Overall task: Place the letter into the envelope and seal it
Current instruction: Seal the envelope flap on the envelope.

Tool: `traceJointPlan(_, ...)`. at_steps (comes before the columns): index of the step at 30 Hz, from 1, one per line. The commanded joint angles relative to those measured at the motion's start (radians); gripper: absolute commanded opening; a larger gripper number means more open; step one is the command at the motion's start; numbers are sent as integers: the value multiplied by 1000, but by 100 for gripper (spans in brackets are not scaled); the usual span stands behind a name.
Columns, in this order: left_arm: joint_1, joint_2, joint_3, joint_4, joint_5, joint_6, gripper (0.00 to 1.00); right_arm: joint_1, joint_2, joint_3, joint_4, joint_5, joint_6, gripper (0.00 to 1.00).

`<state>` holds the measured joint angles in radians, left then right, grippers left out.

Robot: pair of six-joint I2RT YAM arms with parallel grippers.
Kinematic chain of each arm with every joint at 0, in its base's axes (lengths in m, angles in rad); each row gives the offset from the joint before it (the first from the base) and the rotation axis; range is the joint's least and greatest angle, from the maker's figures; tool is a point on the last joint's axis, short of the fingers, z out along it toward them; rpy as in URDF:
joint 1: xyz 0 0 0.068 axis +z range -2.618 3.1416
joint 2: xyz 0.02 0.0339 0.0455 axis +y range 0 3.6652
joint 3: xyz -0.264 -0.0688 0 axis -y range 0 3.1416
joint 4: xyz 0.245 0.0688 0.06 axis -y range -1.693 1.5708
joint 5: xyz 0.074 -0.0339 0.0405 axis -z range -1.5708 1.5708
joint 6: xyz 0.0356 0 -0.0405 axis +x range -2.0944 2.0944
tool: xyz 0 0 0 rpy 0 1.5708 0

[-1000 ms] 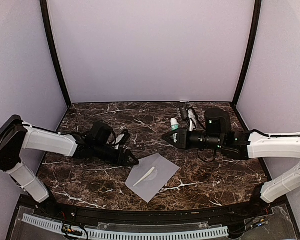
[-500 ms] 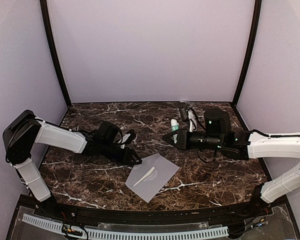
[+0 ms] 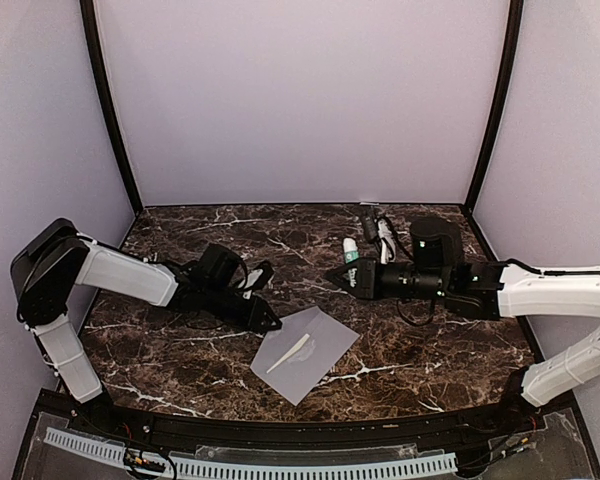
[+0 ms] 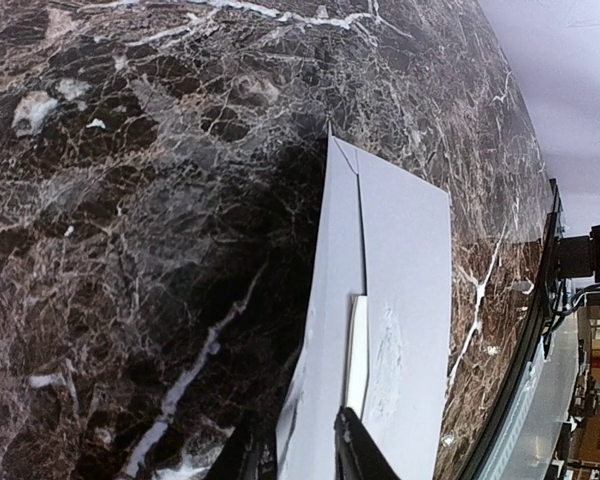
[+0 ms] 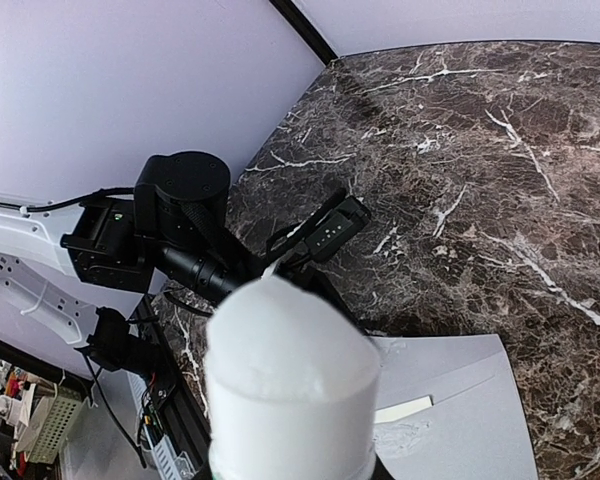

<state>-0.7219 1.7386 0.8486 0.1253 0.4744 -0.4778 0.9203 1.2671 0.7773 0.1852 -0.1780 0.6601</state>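
Grey envelope (image 3: pixel 320 345) flat on marble table (image 3: pixel 180 370), centre-near. Cream letter (image 3: pixel 288 353) tucked inside, sliver showing. Left gripper (image 3: pixel 272 324) jaws narrow, astride envelope's left corner, likely to steady it. Right gripper (image 3: pixel 348 270) clamps glue stick (image 3: pixel 350 250) upright, far-right, likely ready for sealing.

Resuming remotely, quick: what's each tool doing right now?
Left tool: open, straddling the envelope edge.
Right tool: closed on a white tube.

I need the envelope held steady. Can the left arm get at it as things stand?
Likely yes: the left gripper sits at the envelope's edge, a finger on either side, nothing in the way.
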Motion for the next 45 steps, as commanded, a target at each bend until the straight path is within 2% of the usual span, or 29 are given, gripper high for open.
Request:
traceJointPlan(1, 4, 8, 19, 6, 4, 14, 22, -8, -32, -10, 20, 21, -4, 0)
traceJointPlan(5, 5, 13, 22, 2, 3, 16, 8, -8, -34, -10, 17, 23, -2, 0)
traceJointPlan(9, 4, -13, 7, 2, -12, 13, 0, -8, -40, -13, 16, 26, -2, 0)
traceJointPlan(13, 4, -77, -35, 2, -62, 7, 0, -8, -43, -15, 14, 30, -1, 0)
traceJointPlan(23, 4, -254, -143, -40, -305, -54, 0, -8, -24, -14, 28, 20, 0, 0)
traceJointPlan(31, 5, -248, -175, -33, -277, -81, 0, -8, -5, -21, 48, 8, 9, 0)
traceJointPlan(32, 5, -249, -182, -29, -272, -85, 3, -8, -3, -21, 49, 9, 11, 0)
traceJointPlan(33, 5, -253, -186, -22, -265, -89, 12, -8, -2, -21, 49, 7, 10, 0)
traceJointPlan(34, 5, -255, -191, -19, -262, -93, 17, -8, -2, -21, 49, 7, 10, 0)
traceJointPlan(35, 5, -263, -194, -16, -262, -100, 27, -8, 0, -21, 49, 8, 9, 0)
traceJointPlan(37, 6, -281, -200, -17, -268, -111, 42, -8, 0, -20, 48, 8, 9, 0)
traceJointPlan(41, 19, -325, -198, -32, -265, -121, 51, -8, 3, -16, 45, 7, 8, 0)
traceJointPlan(45, 54, -360, -192, -59, -279, -110, 51, -8, 7, -15, 46, 5, 8, 0)
